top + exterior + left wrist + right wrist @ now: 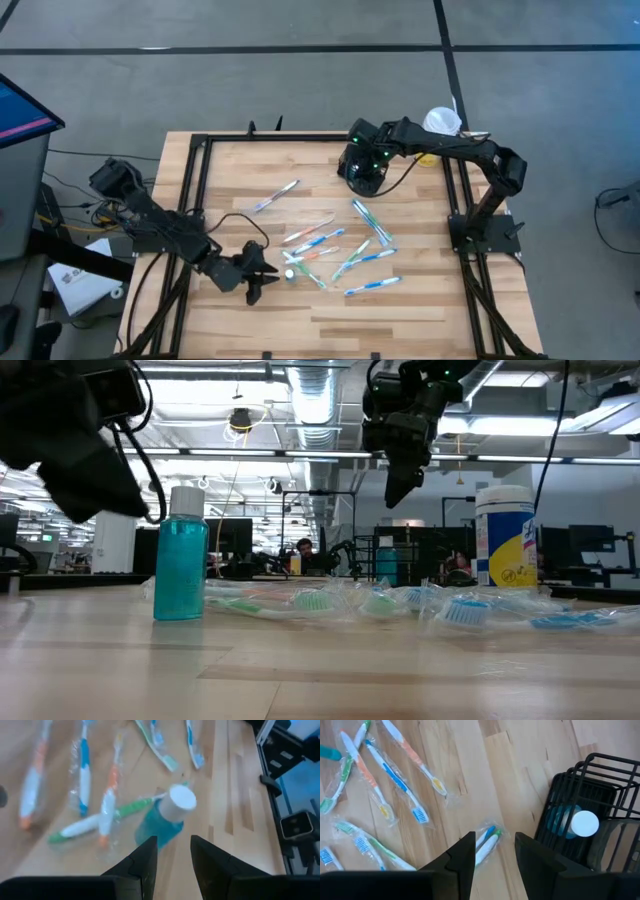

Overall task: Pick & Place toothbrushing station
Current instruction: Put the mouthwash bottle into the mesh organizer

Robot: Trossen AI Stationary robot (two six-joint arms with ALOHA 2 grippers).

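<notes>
The left gripper (170,852) hovers just above the table near its front left area, its two dark fingers (145,857) parted with a clear gap and nothing between them; right ahead of them stands a small bottle of blue liquid (162,817) with a white cap, not touched by either finger. Around that bottle lie wrapped toothbrushes (335,250), scattered across the middle of the wooden table (430,310). The right gripper (492,852) hangs above the far side of the table, also spread apart and empty, with two wrapped toothbrushes on the wood below the gap. The toothbrushing station (585,820), a black wire caddy, stands on the table near the far edge, just beside the right gripper, and already holds a white-capped blue bottle (577,822). A white, yellow and blue canister (508,538) stands at the far right corner.
</notes>
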